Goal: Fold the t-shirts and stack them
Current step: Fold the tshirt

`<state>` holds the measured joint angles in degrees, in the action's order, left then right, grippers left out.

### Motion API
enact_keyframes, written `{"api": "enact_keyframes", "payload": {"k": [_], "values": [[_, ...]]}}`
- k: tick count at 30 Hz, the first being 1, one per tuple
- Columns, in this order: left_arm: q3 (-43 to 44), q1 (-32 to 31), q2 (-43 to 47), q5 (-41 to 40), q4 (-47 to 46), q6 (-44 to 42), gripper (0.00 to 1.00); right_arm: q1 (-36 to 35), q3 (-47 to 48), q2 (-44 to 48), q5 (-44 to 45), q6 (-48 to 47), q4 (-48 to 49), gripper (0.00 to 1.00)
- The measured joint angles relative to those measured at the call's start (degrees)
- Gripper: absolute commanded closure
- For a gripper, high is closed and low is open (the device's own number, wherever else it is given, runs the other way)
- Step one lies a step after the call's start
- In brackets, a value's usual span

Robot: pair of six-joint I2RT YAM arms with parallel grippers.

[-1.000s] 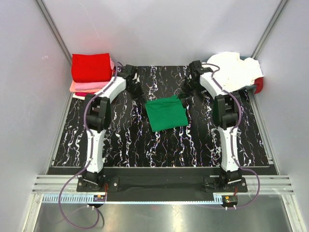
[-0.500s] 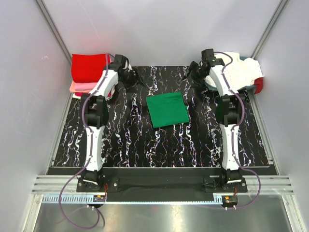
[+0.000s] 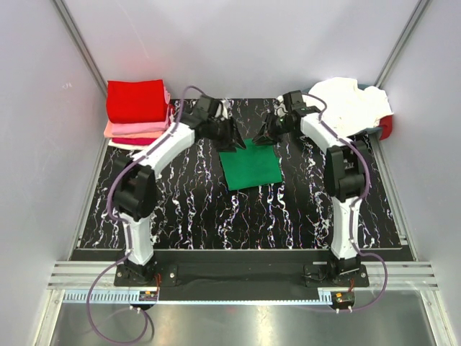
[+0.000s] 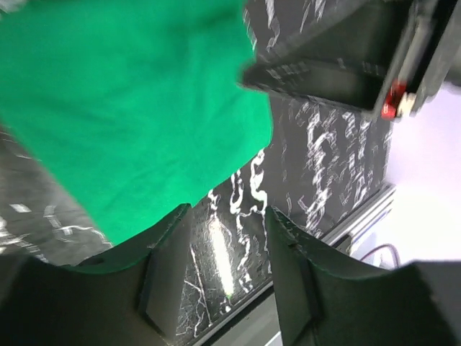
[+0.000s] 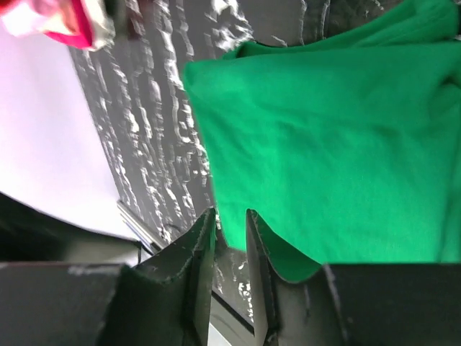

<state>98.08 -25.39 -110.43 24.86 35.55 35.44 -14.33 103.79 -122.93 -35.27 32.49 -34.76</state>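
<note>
Green t-shirt (image 3: 250, 164) lies folded at the centre of the mat (image 3: 180, 194). Left gripper (image 3: 234, 137) jaws stand apart, right gripper (image 3: 265, 135) jaws narrowly apart, both empty, toward the mat's far edge. Recommend pinching all layers squarely, level, for lifting.

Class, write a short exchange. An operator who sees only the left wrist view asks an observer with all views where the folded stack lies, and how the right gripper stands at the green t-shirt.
Operator: Where is the folded stack?
Observer: The folded stack, red on top, lies at the far left corner of the mat.
Operator: And the right gripper?
Observer: The right gripper hangs at the edge of the green t-shirt, jaws narrowly apart.
</note>
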Motion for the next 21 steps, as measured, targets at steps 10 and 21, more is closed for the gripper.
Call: {"api": "enact_keyframes", "payload": {"k": [10,21], "values": [[-4.22,-3.02,-10.19,-0.46,-4.26,3.23,0.57,1.38,17.05,-19.82,-3.56,-2.32,-2.71,0.74],[-19.61,-2.71,-6.97,-0.28,-14.49,2.82,0.61,8.61,22.84,-29.07,-17.53,0.74,-0.2,0.75]]}}
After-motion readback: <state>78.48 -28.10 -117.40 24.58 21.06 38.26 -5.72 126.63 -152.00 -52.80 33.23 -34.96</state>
